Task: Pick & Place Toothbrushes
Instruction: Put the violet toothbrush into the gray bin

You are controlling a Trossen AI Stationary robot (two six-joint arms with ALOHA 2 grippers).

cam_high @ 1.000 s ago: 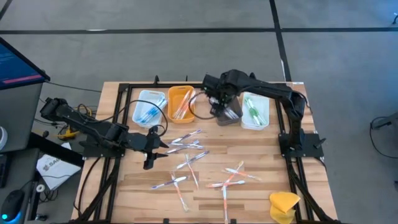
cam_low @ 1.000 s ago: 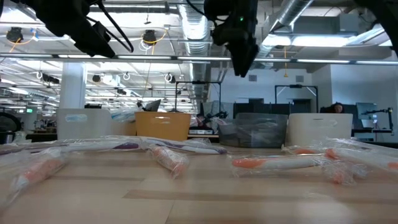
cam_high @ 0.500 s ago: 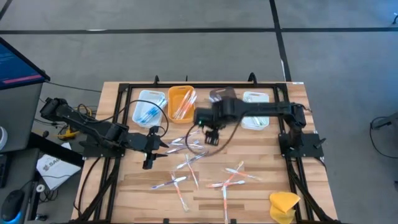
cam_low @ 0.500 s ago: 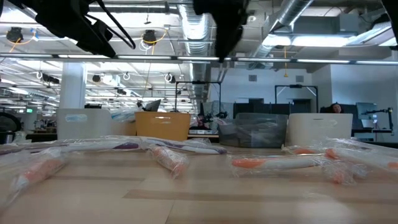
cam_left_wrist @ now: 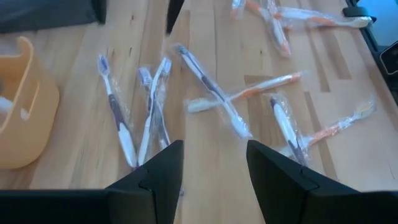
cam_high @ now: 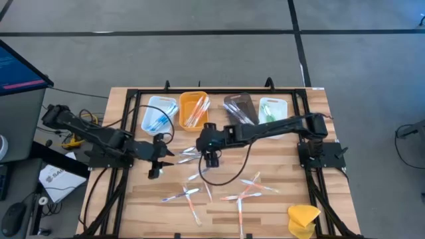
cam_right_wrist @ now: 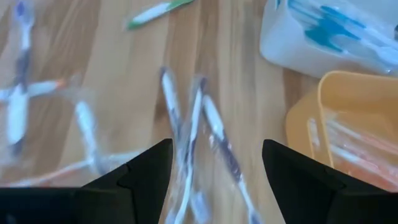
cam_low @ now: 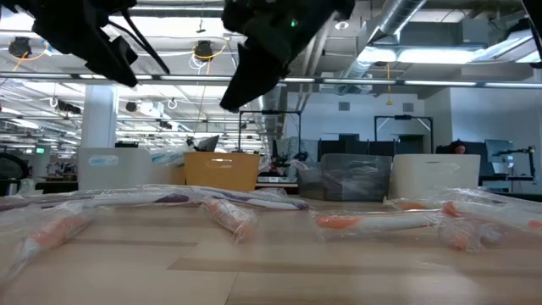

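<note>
Wrapped toothbrushes (cam_high: 199, 174) lie loose on the wooden table (cam_high: 279, 206), some with purple handles (cam_left_wrist: 118, 118), some with orange (cam_left_wrist: 249, 93). My right gripper (cam_high: 211, 158) hangs open above a crossed bunch of purple-handled ones (cam_right_wrist: 186, 124) at the table's middle, clear of them. My left gripper (cam_high: 157, 164) stands open a little to the left of that bunch, also above the table; its wrist view shows nothing between the fingers of my left gripper (cam_left_wrist: 211, 180). In its own wrist view my right gripper (cam_right_wrist: 217, 180) also holds nothing.
Along the far edge stand a white tray with blue brushes (cam_high: 158, 114), an orange tray (cam_high: 192, 109), a dark clear tray (cam_high: 239, 106) and a white tray with green brushes (cam_high: 272, 109). A yellow sponge-like lump (cam_high: 303, 218) sits at the near right corner.
My right gripper has swung from above the dark tray at the far edge toward the near edge and the left, sinking and tipping downward, and now hangs over the purple-handled toothbrushes. It has stayed open. No toothbrush has moved.
</note>
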